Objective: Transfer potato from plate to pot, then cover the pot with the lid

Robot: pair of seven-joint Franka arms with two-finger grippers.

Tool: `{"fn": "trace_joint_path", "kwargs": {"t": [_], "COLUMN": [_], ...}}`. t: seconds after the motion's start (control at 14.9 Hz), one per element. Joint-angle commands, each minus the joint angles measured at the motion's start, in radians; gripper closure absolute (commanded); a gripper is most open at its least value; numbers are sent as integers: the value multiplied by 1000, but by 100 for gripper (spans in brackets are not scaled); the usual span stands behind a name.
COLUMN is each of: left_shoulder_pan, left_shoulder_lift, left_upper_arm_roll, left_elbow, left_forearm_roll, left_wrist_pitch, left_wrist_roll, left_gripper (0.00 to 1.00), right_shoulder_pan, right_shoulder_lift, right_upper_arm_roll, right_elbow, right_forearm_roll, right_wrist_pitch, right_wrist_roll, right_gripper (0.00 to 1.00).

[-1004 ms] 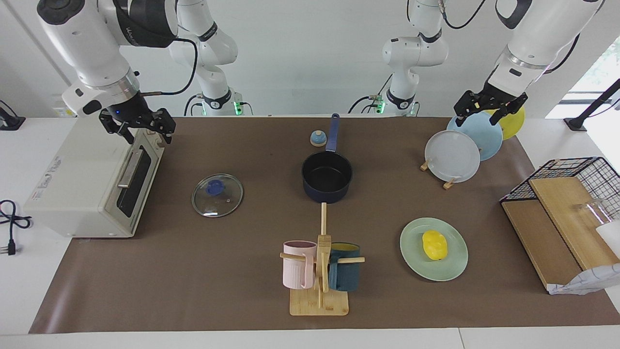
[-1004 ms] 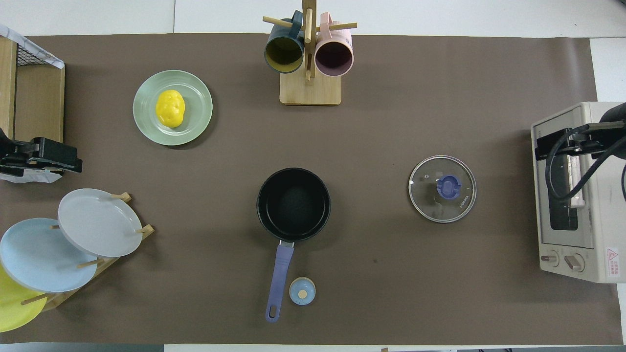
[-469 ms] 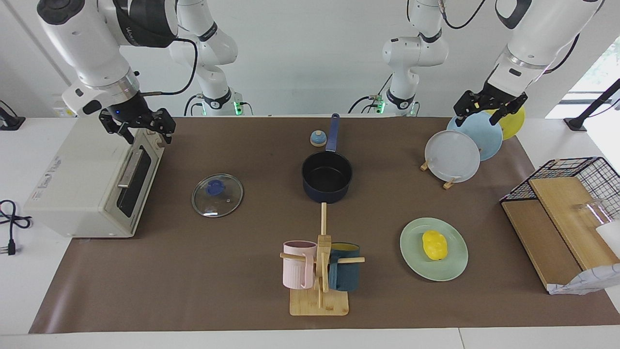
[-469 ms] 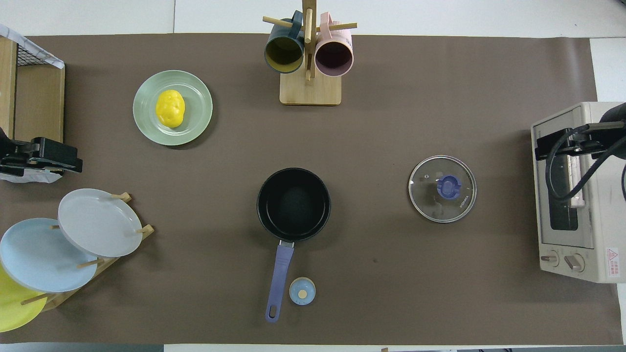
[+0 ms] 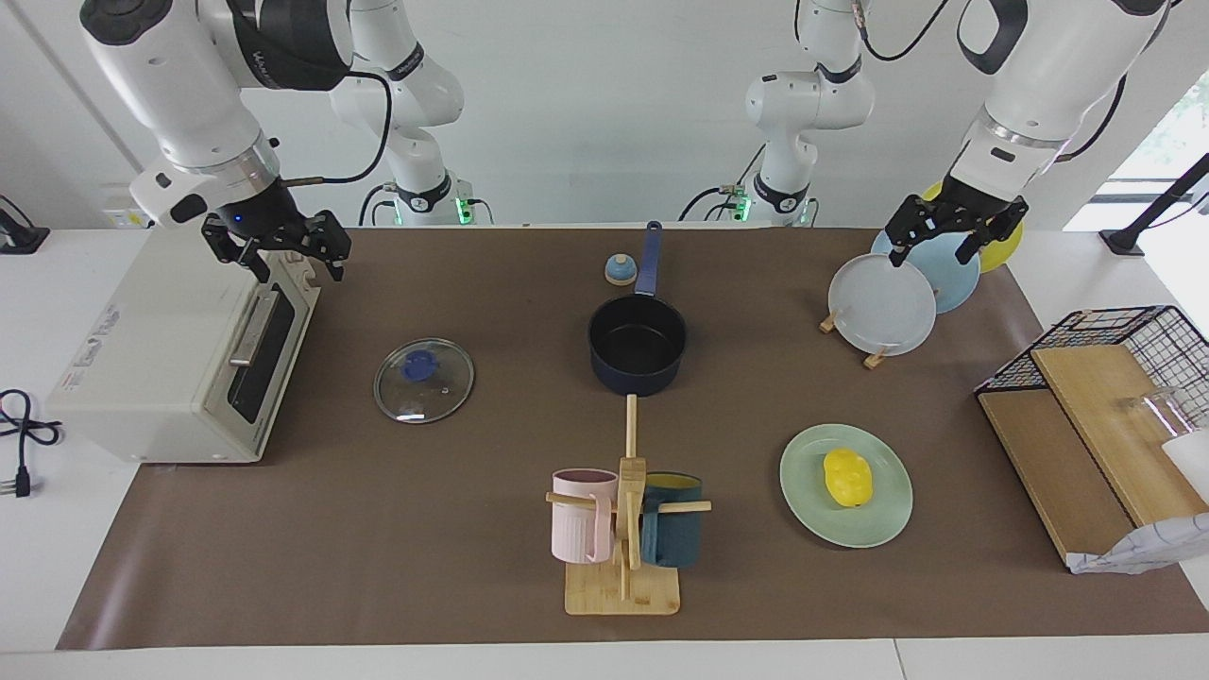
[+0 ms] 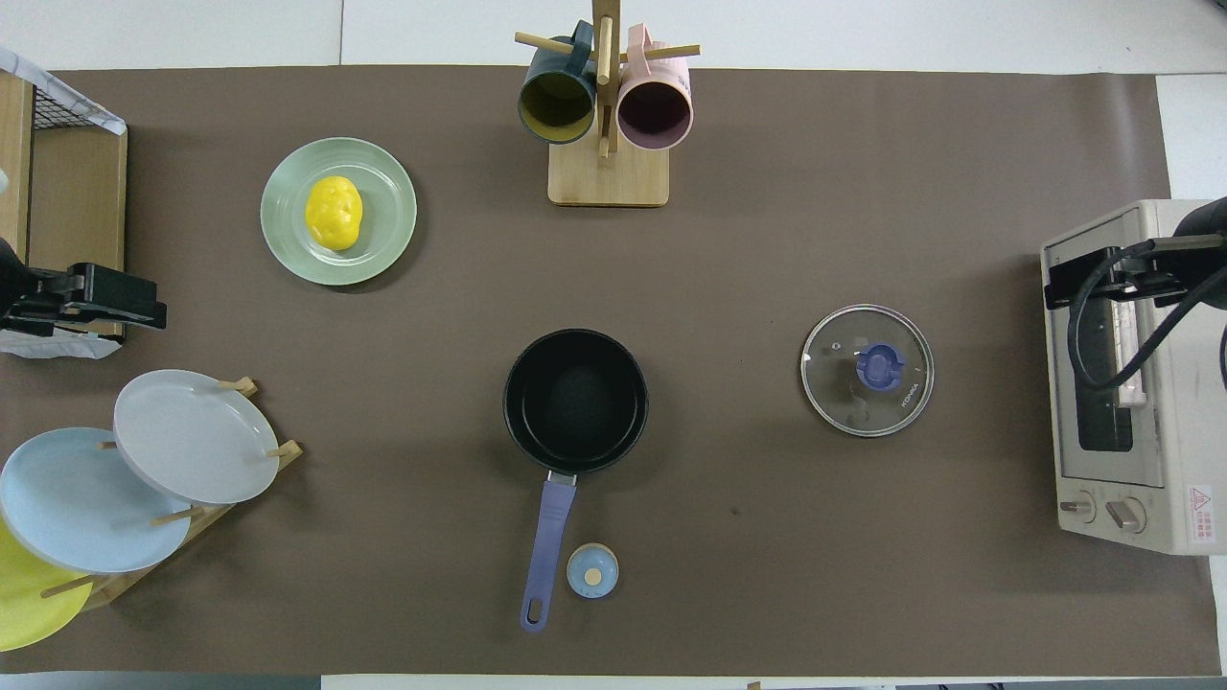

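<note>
Two pairs of jaws hang empty and spread; my left gripper [image 5: 954, 234] is over the plate rack [image 5: 874, 354], my right gripper [image 5: 276, 247] over the toaster oven [image 5: 170, 368], waiting; the potato [image 5: 847, 477] lies on the plate [image 5: 883, 519], well below and out from my left jaws, at that arm's end of the desk [image 5: 378, 529], its long axis pointing roughly away from me; the left arm is plainly nearer; the pot [image 5: 638, 345] sits mid-desk, empty, the lid [image 5: 423, 381] beside it toward my right jaws.

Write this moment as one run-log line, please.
potato on plate | pot empty | lid on table | left gripper open | right gripper open
</note>
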Motion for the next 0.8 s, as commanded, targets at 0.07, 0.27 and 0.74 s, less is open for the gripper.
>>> {"fn": "trace_joint_path", "kwargs": {"t": [0.07, 0.27, 0.74], "left_shoulder_pan": [-10, -16, -47], "left_shoulder_lift": [157, 411, 677], "left_upper_arm_roll": [7, 7, 12], "left_elbow": [71, 229, 355], "left_forearm_roll": [-11, -42, -41], "left_wrist_pitch": [70, 133, 320], "left_wrist_roll": [5, -1, -3], "left_gripper": [0, 0, 0], "right_shoulder_pan": [-4, -3, -11], "right_shoulder_lift": [-14, -8, 58], "right_upper_arm_roll": [65, 104, 110], "right_elbow": [-86, -199, -512], "right_forearm_roll": [23, 23, 26], "right_wrist_pitch": [96, 231, 651], "right_wrist_roll": [-14, -14, -135], "right_gripper": [0, 0, 0]}}
